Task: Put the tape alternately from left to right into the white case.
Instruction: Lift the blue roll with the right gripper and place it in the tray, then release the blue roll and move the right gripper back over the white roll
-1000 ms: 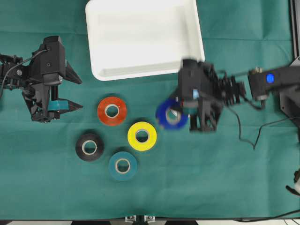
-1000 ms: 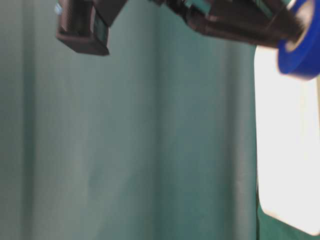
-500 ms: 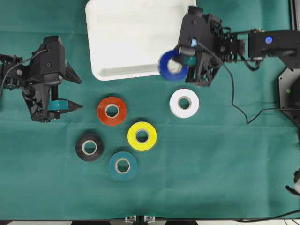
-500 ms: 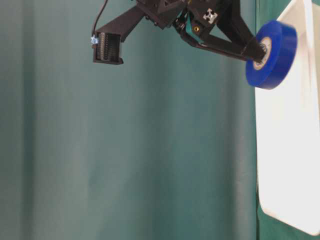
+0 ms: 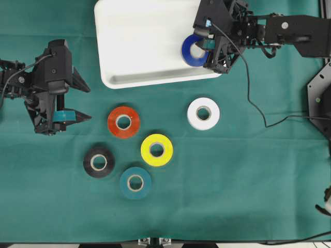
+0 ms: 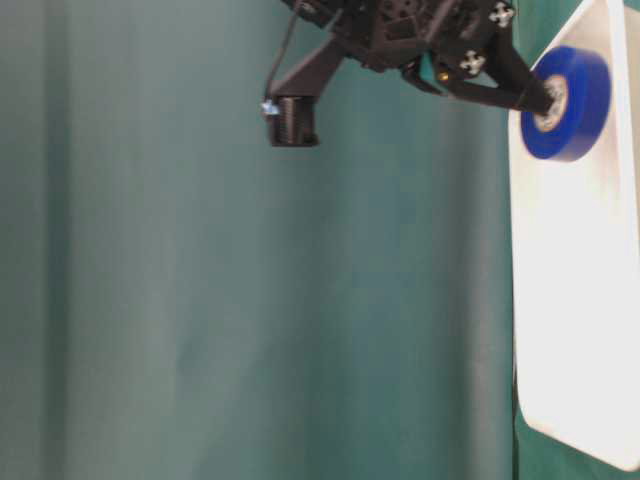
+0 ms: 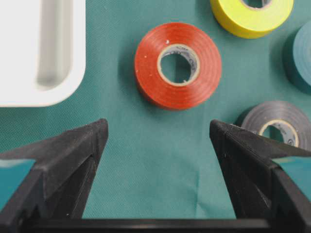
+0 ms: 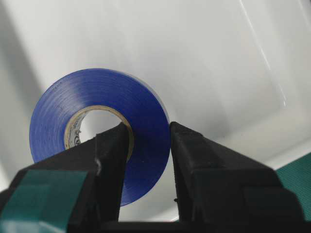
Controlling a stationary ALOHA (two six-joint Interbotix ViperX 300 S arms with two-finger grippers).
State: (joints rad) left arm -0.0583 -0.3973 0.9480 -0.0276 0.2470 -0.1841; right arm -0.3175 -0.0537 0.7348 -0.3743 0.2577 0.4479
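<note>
1. Tape count: six glossy rolls with pale cardboard cores. Five lie flat on the green cloth [image 5: 248, 196]: the red roll [image 5: 123, 122], the white roll [image 5: 203, 113], the yellow roll [image 5: 156, 150], the black roll [image 5: 99, 162] and the teal roll [image 5: 135, 182]. The sixth, the blue roll [image 5: 195, 50], is carried above the right part of the tray.
2. Container count: one large shallow white plastic case [image 5: 139, 41] with rounded corners and a raised rim. No roll rests on its floor; the blue roll hangs over it, tilted on edge.
3. Right gripper [image 8: 146, 145]: pressed together on the blue roll's wall, one finger inside the core and one on the outer face.
4. Left gripper [image 7: 158, 141]: spread wide, holding nothing, just beside the red roll and near the case's lower left corner.
5. View differences:
   - The overhead view alone shows all six rolls together.
   - The table-level view shows only the blue roll, the right gripper and the case edge, and confirms the roll is clear of the case floor.
   - The left wrist view shows the red, yellow, teal and black rolls, not the white or blue.
</note>
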